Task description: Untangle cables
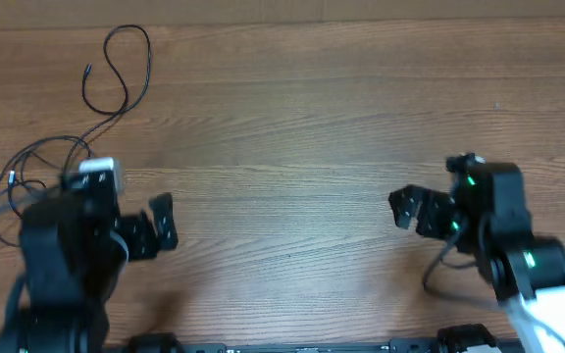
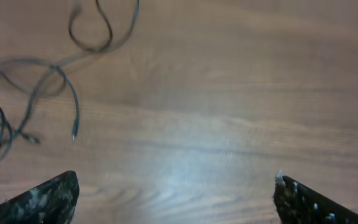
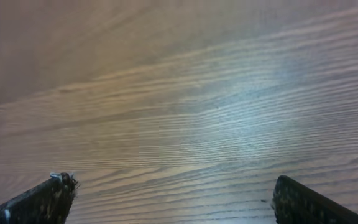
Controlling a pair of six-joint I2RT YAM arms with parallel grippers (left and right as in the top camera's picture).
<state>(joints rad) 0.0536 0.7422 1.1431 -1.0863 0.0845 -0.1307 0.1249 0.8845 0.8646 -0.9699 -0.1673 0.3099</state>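
The cables lie at the table's far left. One thin black strand curls in a loose loop toward the back. A tangled bunch lies nearer, partly hidden under my left arm. In the left wrist view the loop and the knot of crossing cords sit at the upper left, and one silver-tipped end points down. My left gripper stands open over bare wood, to the right of the bunch. My right gripper is open and empty, far from any cable.
The wooden table stretches between the two arms. A thicker black wire hangs from the right arm near the front edge.
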